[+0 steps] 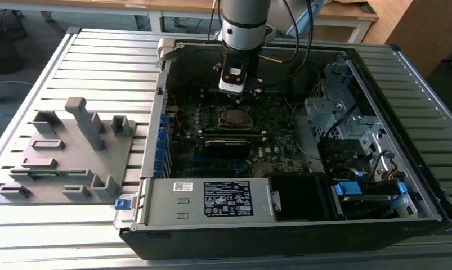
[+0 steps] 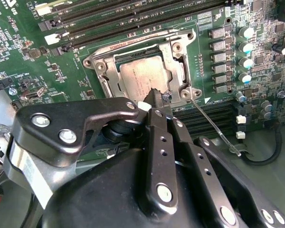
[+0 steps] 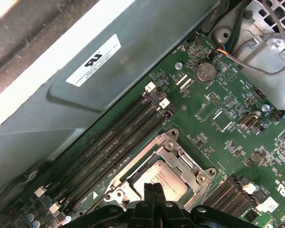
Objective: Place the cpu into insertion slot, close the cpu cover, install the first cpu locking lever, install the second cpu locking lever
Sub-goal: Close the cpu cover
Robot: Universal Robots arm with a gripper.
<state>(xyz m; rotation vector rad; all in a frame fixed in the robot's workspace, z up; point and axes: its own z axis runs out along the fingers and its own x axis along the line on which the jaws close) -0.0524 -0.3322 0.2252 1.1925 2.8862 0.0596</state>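
Observation:
The cpu (image 2: 143,78) lies flat in the insertion slot (image 2: 100,66) on the green motherboard, its grey face showing through the cut-out of the cpu cover (image 2: 176,50), which lies down over it. My gripper (image 2: 157,96) is shut with nothing between its fingers, its tips just above the socket's near edge. A thin metal locking lever (image 2: 213,127) slants from the socket's corner out over the black slots, unlatched. In the first wrist view the fingertips (image 3: 148,188) overlap the cpu (image 3: 168,179). In the exterior view the gripper (image 1: 237,94) hangs right over the socket (image 1: 233,116).
Long memory slots (image 2: 133,19) and a row of capacitors (image 2: 245,47) flank the socket. The case holds a labelled power supply (image 1: 210,198) and a drive cage (image 1: 338,112). Cables (image 3: 263,33) run near a coin battery (image 3: 205,72). A grey fixture (image 1: 68,152) sits at the exterior view's left.

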